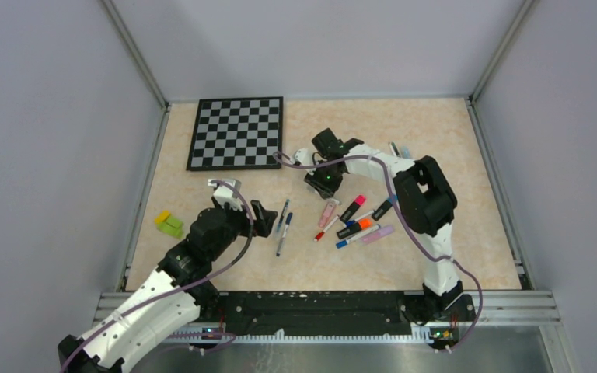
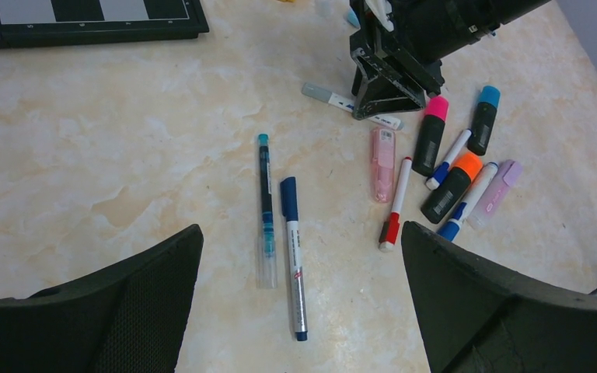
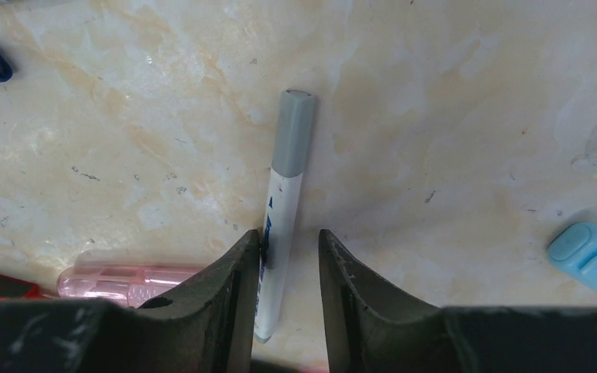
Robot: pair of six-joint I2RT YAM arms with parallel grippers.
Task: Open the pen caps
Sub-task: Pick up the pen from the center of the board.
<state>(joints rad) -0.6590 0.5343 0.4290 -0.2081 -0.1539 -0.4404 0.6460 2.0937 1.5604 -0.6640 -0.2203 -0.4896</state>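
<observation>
A white pen (image 3: 281, 225) with a grey cap (image 3: 294, 132) lies on the table between the fingers of my right gripper (image 3: 288, 237). The left finger touches its barrel and a gap remains on the right side. In the top view this gripper (image 1: 322, 183) points down at the table behind the pen cluster. My left gripper (image 2: 301, 229) hangs wide open and holds nothing. It is above a white pen with a dark blue cap (image 2: 288, 198) and a teal pen with a clear cap (image 2: 265, 260). To the right lie black markers with pink (image 2: 436, 107), light blue (image 2: 489, 95) and orange (image 2: 469, 164) caps.
A chessboard (image 1: 237, 132) lies at the back left and a yellow-green block (image 1: 169, 224) near the left wall. A red-capped pen (image 2: 389, 231), a pink case (image 2: 383, 163) and a lilac highlighter (image 2: 497, 190) sit in the cluster. A loose light blue piece (image 3: 595, 260) lies right of my right gripper.
</observation>
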